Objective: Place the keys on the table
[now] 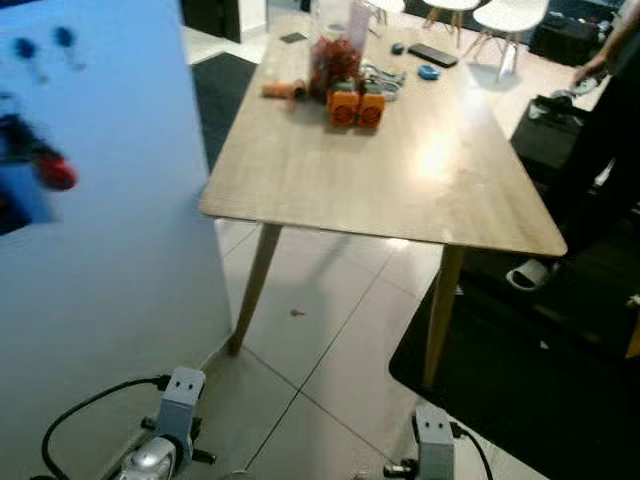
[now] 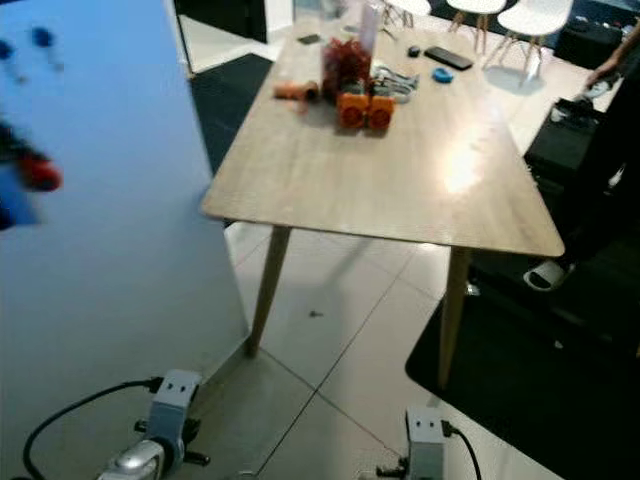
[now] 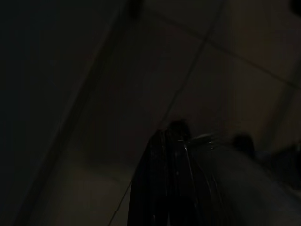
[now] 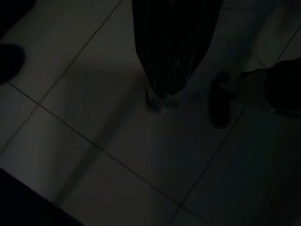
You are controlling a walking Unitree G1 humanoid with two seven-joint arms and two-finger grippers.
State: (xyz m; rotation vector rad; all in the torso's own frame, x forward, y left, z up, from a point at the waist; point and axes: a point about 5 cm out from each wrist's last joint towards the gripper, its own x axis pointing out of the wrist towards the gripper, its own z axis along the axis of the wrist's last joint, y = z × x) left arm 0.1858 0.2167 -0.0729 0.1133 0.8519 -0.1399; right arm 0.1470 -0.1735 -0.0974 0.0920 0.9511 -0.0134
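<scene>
The light wooden table [image 1: 400, 190] stands ahead on slanted legs. On its far end are a jar of red things [image 1: 335, 55], two orange boxes [image 1: 356, 108], a silvery tangle [image 1: 385, 78], a blue item [image 1: 428, 71] and a black phone [image 1: 432, 54]. A blurred red and blue thing [image 1: 45, 175] hangs on the pale blue panel [image 1: 110, 250] at my left; I cannot tell what it is. Both arms hang low. My left gripper [image 3: 176, 129] shows dark, fingers together. My right gripper [image 4: 162, 92] points at the floor tiles, fingers together, a small pale glint at the tips.
A person stands at the right by the table's far corner, hand [image 1: 592, 72] out, a slipper [image 1: 527, 273] on the dark rug [image 1: 520, 380]. White chairs [image 1: 505, 20] stand beyond the table. Pale tiled floor [image 1: 320, 330] lies between me and the table.
</scene>
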